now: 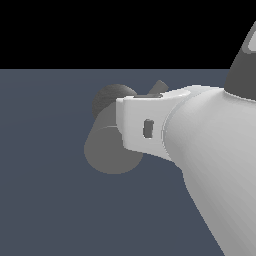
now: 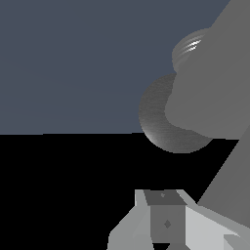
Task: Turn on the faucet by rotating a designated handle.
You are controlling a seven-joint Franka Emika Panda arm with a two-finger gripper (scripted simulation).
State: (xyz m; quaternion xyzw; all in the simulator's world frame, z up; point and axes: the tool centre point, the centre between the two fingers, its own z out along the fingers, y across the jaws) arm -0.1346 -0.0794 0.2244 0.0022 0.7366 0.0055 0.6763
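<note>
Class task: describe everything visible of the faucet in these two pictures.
The faucet is a thick matte-grey cylinder lying tilted on the blue-grey floor, its flat round end facing the exterior camera, with a darker rounded base behind. The white tool's body covers its side on the exterior view's right; contact cannot be confirmed. Its handle is not clearly visible.

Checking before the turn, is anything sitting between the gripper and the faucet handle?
Nothing separate shows. In the exterior view the gripper itself covers only the right part of the faucet; a dark tip, maybe the handle, pokes out above it.
</note>
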